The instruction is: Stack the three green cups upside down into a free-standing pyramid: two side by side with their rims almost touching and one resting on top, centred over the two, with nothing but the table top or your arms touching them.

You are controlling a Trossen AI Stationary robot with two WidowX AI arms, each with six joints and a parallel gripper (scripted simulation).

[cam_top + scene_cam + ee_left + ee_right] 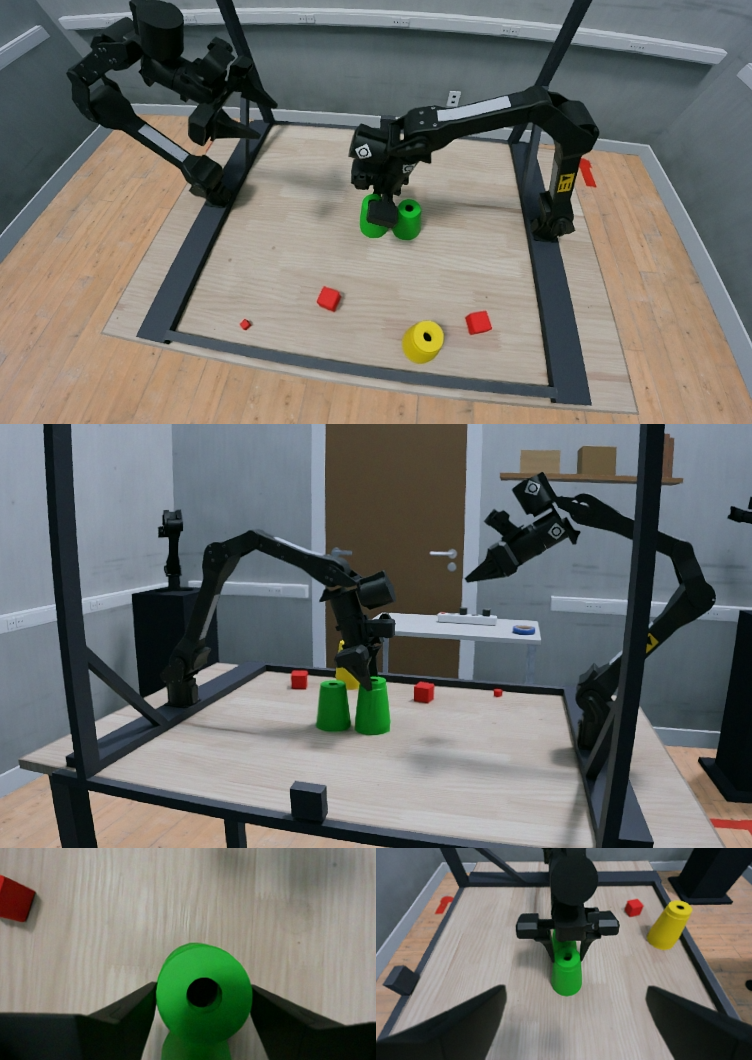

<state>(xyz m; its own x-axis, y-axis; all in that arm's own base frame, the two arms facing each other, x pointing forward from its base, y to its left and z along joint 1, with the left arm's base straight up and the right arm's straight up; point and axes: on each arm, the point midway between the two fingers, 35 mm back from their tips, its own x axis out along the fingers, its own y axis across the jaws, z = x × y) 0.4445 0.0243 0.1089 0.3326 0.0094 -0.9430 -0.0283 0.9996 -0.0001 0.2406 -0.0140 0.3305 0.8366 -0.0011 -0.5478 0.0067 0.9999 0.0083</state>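
Observation:
A green cup (365,223) (372,713) (204,1020) (567,980) stands upside down. My left gripper (376,202) (371,680) (202,990) (567,961) is shut on its upper part, fingers touching both sides. It looks slightly taller than the other green cup (407,223) (332,708) (196,1049) (561,945), upside down close beside it. A green crescent shows behind its top in the left wrist view. No third green cup shows separately; I cannot tell whether one is nested here. My right gripper (266,121) (467,579) (576,992) is open, raised and away from the cups.
A yellow cup (421,344) (344,679) (669,928) stands upside down near a red cube (478,322) (299,679) (634,908). Another red cube (329,298) (423,692) (15,899) and a tiny red cube (245,324) (497,692) lie farther along. Dark frame beams edge the table.

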